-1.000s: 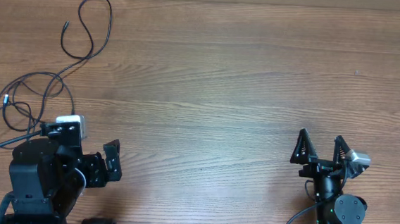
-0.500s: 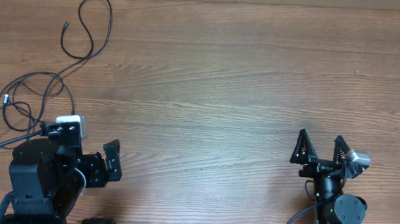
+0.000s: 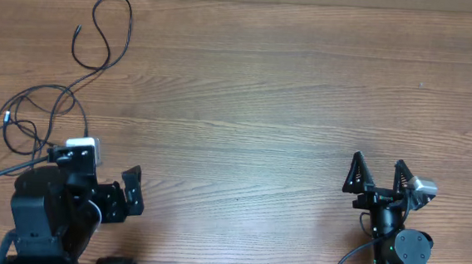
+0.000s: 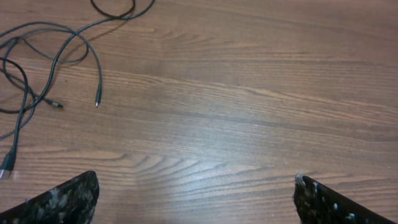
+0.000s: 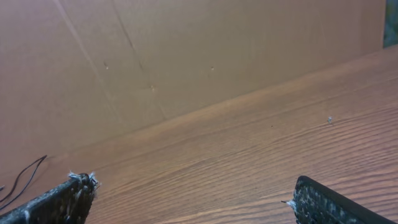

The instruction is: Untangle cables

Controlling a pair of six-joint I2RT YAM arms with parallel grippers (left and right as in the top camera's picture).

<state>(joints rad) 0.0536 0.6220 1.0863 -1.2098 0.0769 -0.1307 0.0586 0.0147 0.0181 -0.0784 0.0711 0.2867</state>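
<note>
Your left hand [image 4: 196,190] and right hand [image 3: 377,175] hang spread wide and empty over the worktop [image 3: 262,109], the cables [image 3: 52,88] apparently tangled along its left side.

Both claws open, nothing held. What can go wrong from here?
1. The cables are thin and lie flat on the table, crossing each other; the left claw may pinch two strands at once or miss.
2. One strand runs right by the left arm, so it could snag there.
3. The right claw sits far across from the pile; with one claw pulling, the whole bundle may just drag.
</note>
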